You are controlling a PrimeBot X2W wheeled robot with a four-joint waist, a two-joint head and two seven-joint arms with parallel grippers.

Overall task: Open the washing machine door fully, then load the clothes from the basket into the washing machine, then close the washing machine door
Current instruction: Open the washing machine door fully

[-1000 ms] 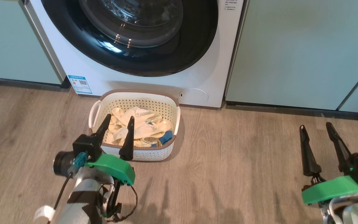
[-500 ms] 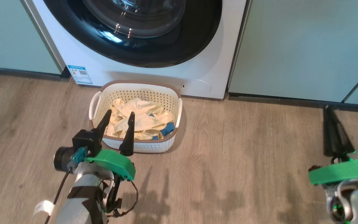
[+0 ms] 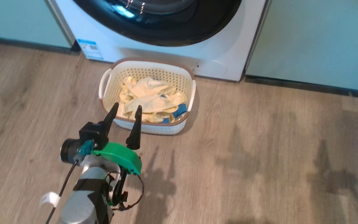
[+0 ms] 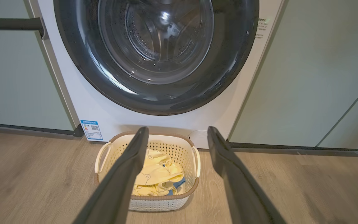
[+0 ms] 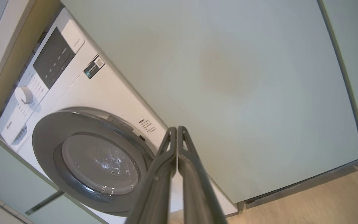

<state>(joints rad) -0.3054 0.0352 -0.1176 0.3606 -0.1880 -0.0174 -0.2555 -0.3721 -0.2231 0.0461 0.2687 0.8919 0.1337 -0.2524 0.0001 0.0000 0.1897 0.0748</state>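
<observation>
- Washing machine door [image 4: 155, 53]: slightly ajar on the washing machine [image 3: 225, 46]; opening step pending.
- Basket [image 3: 154, 128], clothes [image 3: 151, 99] inside: on floor [image 3: 259, 140] before machine.
- Left gripper [image 3: 127, 105]: jaws apart, empty.
- Right gripper [image 5: 177, 128]: jaws together, empty.
- Next, likely: hook door's edge, swing wide.

Grey-brown wood-grain plank floor [image 3: 259, 140] runs up to flat, matte pale green cabinet panels [image 3: 315, 40], which stand on a dark plinth strip [image 3: 306, 87]. A dark horizontal bar [image 4: 11, 24], perhaps a handle, crosses the left-hand panel. Soft shadows [image 3: 160, 183] lie on the planks.
</observation>
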